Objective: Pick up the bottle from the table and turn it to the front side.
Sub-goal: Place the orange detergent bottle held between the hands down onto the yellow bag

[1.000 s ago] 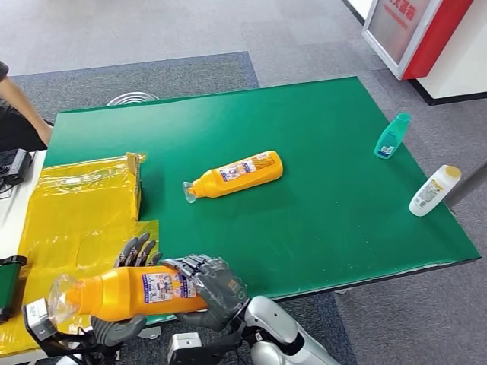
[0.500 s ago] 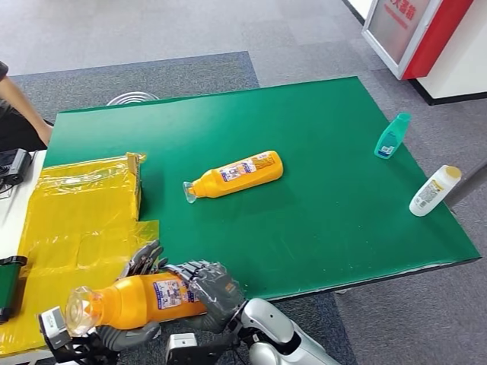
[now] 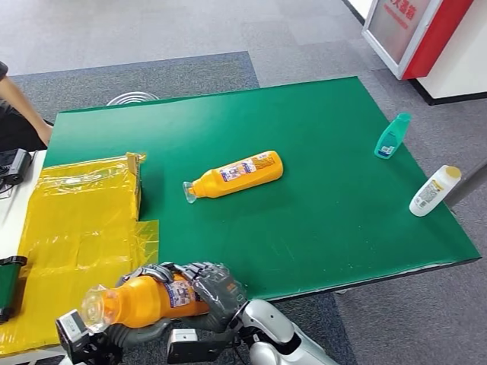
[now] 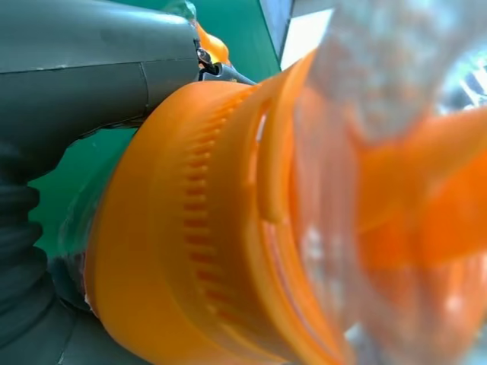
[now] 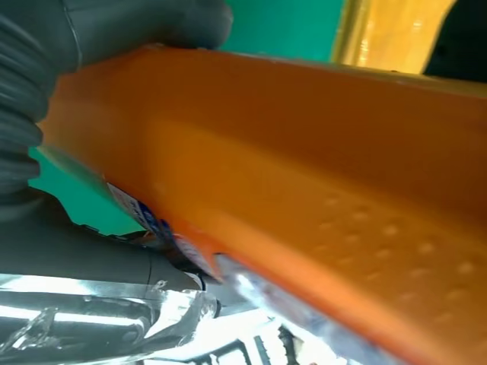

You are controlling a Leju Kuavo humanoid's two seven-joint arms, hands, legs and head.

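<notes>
Slippage is the risk: both hands, left hand [image 3: 129,331] and right hand [image 3: 215,293], clasp the orange bottle [image 3: 146,299] off the surface's near edge, so an uneven twist could drop it.

At the bottom left of the head view, the left hand [image 3: 129,333] and right hand [image 3: 215,293] both gripped the orange bottle [image 3: 146,299], fingers wrapped around it.
</notes>
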